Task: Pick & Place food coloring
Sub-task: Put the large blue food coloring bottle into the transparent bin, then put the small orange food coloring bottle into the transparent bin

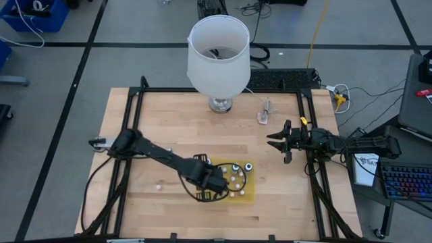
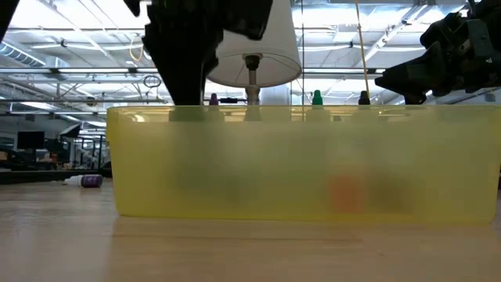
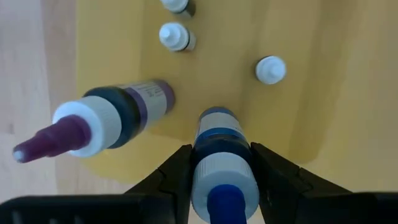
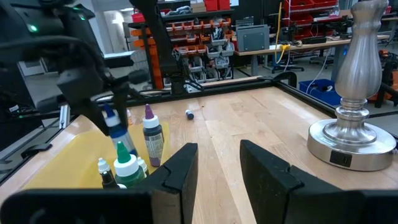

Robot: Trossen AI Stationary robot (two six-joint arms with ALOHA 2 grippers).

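Now my left gripper [image 3: 221,171] clamps a blue-tipped, white-collared food coloring bottle [image 3: 221,155]; my right gripper [image 4: 217,165] hangs open, empty.

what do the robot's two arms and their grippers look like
Both arms are dark, nearly black, built of slim jointed segments. The left gripper ends in two black, wedge-shaped fingers that taper toward their tips. The right gripper has the same matte black, angular fingers. From above, the right arm looks blocky, with a small yellow mark near its wrist, and dark cables loop beside the left arm.

Upright food coloring [image 3: 222,163] in yellow tray [image 3: 323,112]
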